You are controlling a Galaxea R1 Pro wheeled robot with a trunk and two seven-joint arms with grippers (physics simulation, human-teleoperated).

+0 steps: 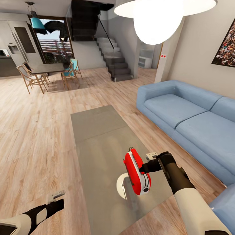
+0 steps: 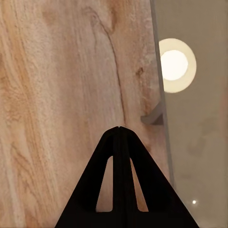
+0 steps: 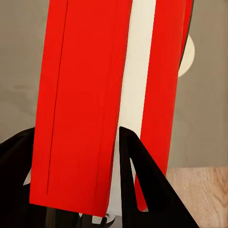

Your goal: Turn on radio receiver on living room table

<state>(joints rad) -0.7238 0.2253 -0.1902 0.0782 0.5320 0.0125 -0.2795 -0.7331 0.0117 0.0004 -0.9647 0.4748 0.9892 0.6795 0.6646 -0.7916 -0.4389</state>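
Observation:
The red radio receiver with white sides is held in my right gripper above the close end of the long grey-beige table, its thin handle on top. My right gripper is at the radio's right side with its fingertips against it. In the right wrist view the radio is very close, and the right gripper holds it with its fingers spread wide, one finger lying over the white strip. My left gripper hangs low over the floor left of the table; its fingertips meet, shut on nothing.
A blue sectional sofa runs along the table's right side, close to my right arm. Light wood floor lies to the left. Far back are a dining table with wooden chairs and stairs. A white pendant lamp hangs overhead.

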